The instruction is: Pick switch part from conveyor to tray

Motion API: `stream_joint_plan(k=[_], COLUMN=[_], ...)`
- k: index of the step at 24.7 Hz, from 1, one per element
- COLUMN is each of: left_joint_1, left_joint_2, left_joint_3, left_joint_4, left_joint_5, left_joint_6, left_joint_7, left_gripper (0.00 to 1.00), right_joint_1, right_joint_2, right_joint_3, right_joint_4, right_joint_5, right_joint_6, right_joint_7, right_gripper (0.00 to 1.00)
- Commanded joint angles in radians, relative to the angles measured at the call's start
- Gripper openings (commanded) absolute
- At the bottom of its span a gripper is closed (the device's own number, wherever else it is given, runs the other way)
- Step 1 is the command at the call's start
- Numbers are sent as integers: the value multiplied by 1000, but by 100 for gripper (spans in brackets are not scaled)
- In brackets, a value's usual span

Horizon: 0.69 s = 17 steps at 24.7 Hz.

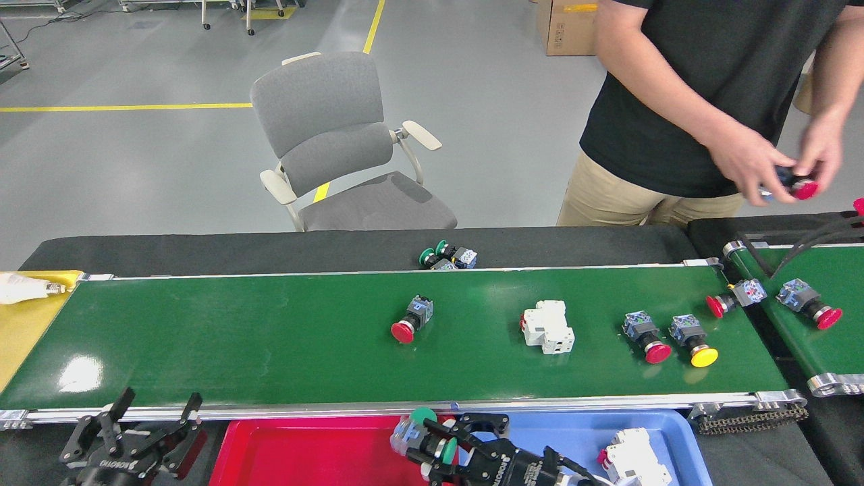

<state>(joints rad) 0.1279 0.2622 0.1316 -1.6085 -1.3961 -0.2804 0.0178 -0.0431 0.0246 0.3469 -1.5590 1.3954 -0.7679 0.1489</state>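
Green-capped switch part (420, 432) clenched in right pincer (432, 442) over red tray (304, 452), left pincer (131, 432) spread, empty.

The conveyor (270, 337) belt is showing a glossy, smooth green surface catching glare, edged by silver metal rails. Beside the right gripper (432, 442), the red tray (304, 452) and blue tray (567, 432) are looking like smooth shiny plastic. Beyond it, the chair (337, 128) is wearing matt grey cloth.

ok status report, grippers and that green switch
Right gripper shut on green switch, over red tray. Left gripper open, idle below conveyor. Nothing in the way.
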Motion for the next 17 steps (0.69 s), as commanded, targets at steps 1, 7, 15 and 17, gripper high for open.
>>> stream_joint_plan(k=[1,7,15,17], left_joint_1=[-28,-99,-166,-195], left_joint_2=[11,-1,-58,-67], left_joint_3=[-56,-153,-222,-222], left_joint_4=[-11,18,76,104], left_joint_5=[-11,-9,-11,-11], left_joint_6=[-3,-2,6,6], left_joint_7=[1,-50,-95,-96], left_gripper=[100,100,100,100], right_joint_1=[-14,63,178,174], right_joint_2=[11,48,54,51], right_joint_3=[-2,-223,-321,-321], right_joint_4=[-9,-70,-113,-110], right_joint_5=[-7,-35,-32,-27], right_joint_6=[-17,182,835,862], right_joint_7=[-3,-6,-75,-74], right_gripper=[100,99,99,99])
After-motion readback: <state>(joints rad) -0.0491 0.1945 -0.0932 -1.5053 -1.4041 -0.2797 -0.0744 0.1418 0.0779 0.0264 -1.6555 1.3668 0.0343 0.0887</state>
